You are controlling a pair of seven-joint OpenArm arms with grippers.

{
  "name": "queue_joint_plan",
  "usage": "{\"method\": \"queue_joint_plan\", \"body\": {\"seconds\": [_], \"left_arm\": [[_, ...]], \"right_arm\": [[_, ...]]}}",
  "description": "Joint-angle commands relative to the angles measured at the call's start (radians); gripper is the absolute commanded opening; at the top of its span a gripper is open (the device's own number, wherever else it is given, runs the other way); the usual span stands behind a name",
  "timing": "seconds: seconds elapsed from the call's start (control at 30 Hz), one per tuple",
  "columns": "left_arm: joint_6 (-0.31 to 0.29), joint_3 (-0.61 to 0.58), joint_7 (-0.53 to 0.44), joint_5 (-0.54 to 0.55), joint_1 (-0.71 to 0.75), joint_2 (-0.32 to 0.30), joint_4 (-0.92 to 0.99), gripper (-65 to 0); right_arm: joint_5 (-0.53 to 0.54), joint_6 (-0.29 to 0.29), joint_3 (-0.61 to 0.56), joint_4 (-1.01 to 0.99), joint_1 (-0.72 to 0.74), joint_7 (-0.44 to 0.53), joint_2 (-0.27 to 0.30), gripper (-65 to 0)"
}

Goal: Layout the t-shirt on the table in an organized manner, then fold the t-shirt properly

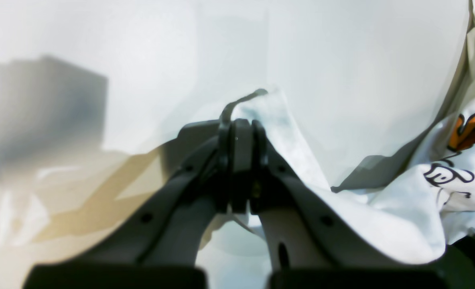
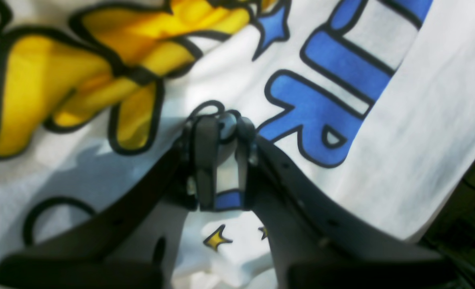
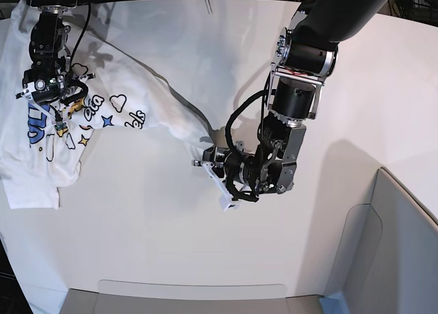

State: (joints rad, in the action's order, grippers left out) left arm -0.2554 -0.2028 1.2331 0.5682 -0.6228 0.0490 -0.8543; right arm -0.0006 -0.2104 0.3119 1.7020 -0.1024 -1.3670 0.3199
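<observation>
White cotton t-shirt (image 3: 130, 98) stretches from the tabletop (image 3: 205, 245) far-left corner, left end effector (image 1: 241, 132) and right end effector (image 2: 221, 132) each pinching fabric to spread it.

The t-shirt (image 3: 137, 95) is soft white cloth with bright printed letters, wrinkly and matt. The table (image 3: 171, 245) under it is smooth, plain white. The left gripper (image 1: 241, 132) looks like dull black plastic.
</observation>
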Motion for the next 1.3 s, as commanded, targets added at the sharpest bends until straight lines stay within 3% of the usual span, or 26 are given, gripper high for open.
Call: {"method": "queue_joint_plan", "body": {"seconds": [0.0,0.1,0.3,0.43,0.7,0.9,1.17,1.27], "left_arm": [[0.0,0.003,0.009,0.006,-0.029,-0.013,-0.015,-65.0],[0.0,0.021,0.012,0.006,0.01,-0.048,-0.043,-65.0],[0.001,0.2,0.084,0.006,0.111,-0.151,-0.283,-65.0],[0.001,0.312,0.158,0.006,0.174,-0.166,-0.438,-65.0],[0.001,0.477,0.163,0.006,0.4,-0.202,-0.828,-65.0],[0.001,0.483,0.163,0.006,0.591,-0.205,-1.14,-65.0],[0.001,0.487,0.163,0.006,0.656,-0.183,-1.113,-65.0],[0.001,0.487,0.163,0.006,0.653,-0.139,-1.112,-51.5]], "right_arm": [[0.015,-0.001,0.003,-0.006,-0.006,0.031,0.005,-54.7],[0.015,0.002,0.005,-0.027,-0.015,0.067,0.005,-54.7],[0.015,0.004,0.011,-0.072,-0.02,0.074,0.005,-54.8],[0.015,0.004,0.011,-0.098,-0.016,0.076,0.005,-54.8],[0.015,0.004,0.011,-0.101,-0.012,0.076,0.003,-54.8],[0.015,0.004,0.011,-0.101,-0.016,0.076,0.003,-54.8],[0.021,0.004,0.01,-0.093,-0.021,0.076,-0.009,-54.8],[0.021,0.004,0.007,-0.079,-0.021,0.076,-0.009,-54.8]]}}
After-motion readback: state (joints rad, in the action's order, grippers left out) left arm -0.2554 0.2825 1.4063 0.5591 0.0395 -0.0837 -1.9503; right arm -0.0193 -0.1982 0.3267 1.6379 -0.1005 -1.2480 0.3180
